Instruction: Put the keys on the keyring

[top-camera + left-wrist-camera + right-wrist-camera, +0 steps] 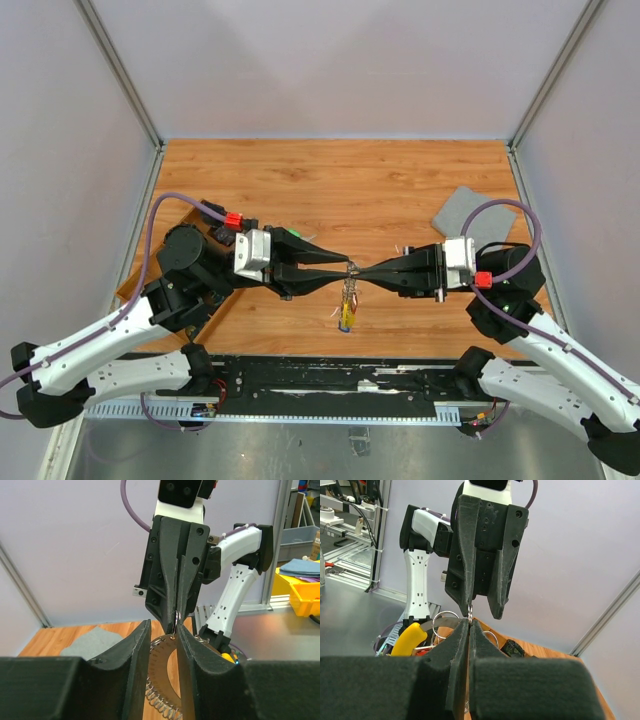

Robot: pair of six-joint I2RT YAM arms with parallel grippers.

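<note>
The keyring (351, 270) is held above the table between the two arms. My right gripper (362, 272) is shut on it, and the thin silver ring (470, 612) pokes out of its closed tips (469, 622). My left gripper (344, 266) faces it, jaws a little apart around the ring (176, 623). One left finger (468, 592) touches the ring; the other stands off. Keys (347, 312) dangle beneath, with a yellow head (407, 636) and a red head (420, 651) showing. More silver loops (445, 622) hang beside them.
A grey cloth square (465, 215) lies at the back right of the wooden table (330, 180). Below the left fingers I see a brown notched curved piece (162, 665) and a coiled metal spring (160, 702). Walls enclose the table on three sides.
</note>
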